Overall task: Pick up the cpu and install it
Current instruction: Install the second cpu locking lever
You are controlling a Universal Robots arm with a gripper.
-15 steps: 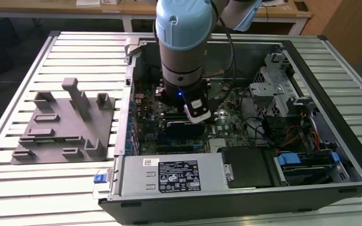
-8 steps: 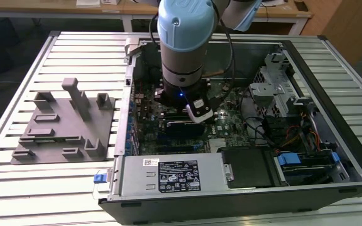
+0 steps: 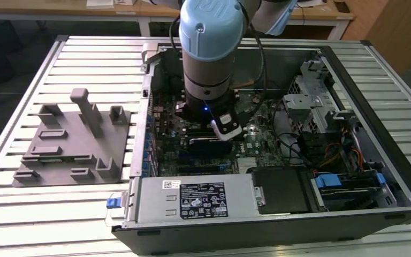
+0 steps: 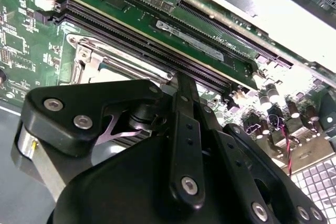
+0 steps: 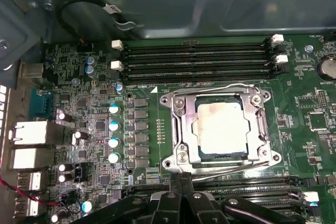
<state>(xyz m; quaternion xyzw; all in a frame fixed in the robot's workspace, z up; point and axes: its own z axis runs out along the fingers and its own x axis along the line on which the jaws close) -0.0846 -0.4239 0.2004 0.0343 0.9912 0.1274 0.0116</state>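
In the first wrist view the cpu point(image 5: 220, 129) lies flat in the motherboard socket, its pale silver top facing up inside the metal socket frame point(image 5: 181, 129). The frame's lever wires run along its sides. My gripper point(image 5: 179, 181) hangs just beside the socket's edge, fingers pressed together with nothing between them. In the second wrist view the black gripper point(image 4: 181, 85) covers most of the socket, and one corner of the socket frame point(image 4: 97, 59) shows past it. In the exterior view the arm point(image 3: 209, 53) reaches straight down into the open computer case point(image 3: 377, 64).
A grey tray with upright posts point(image 3: 70, 144) sits on the slatted table at the exterior view's left. Memory slots point(image 5: 199, 56) run along both sides of the socket. A power supply point(image 3: 191, 201), drive cage point(image 3: 312, 101) and cables point(image 3: 334, 155) crowd the case.
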